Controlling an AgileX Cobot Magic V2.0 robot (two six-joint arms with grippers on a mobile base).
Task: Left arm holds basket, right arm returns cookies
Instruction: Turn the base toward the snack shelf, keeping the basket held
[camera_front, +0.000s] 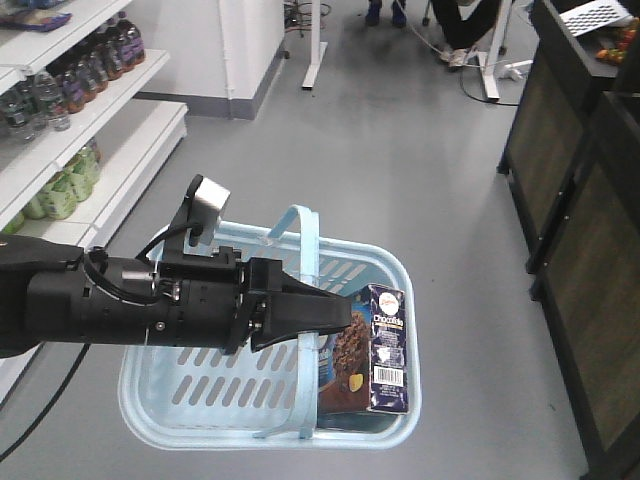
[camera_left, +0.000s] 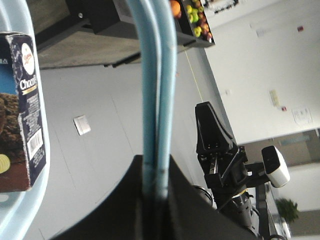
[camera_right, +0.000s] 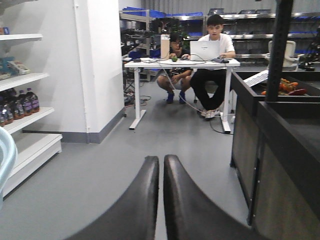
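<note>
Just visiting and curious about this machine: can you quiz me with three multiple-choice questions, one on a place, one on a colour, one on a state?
1. Where are the cookies? A. on a shelf B. in the basket C. on the floor
2. What colour is the basket? A. red B. light blue C. green
3. The right gripper is: A. shut and empty B. holding the box C. wide open
Answers: B, the box stands inside it; B, its plastic is pale blue; A, its jaws meet with nothing between.
</note>
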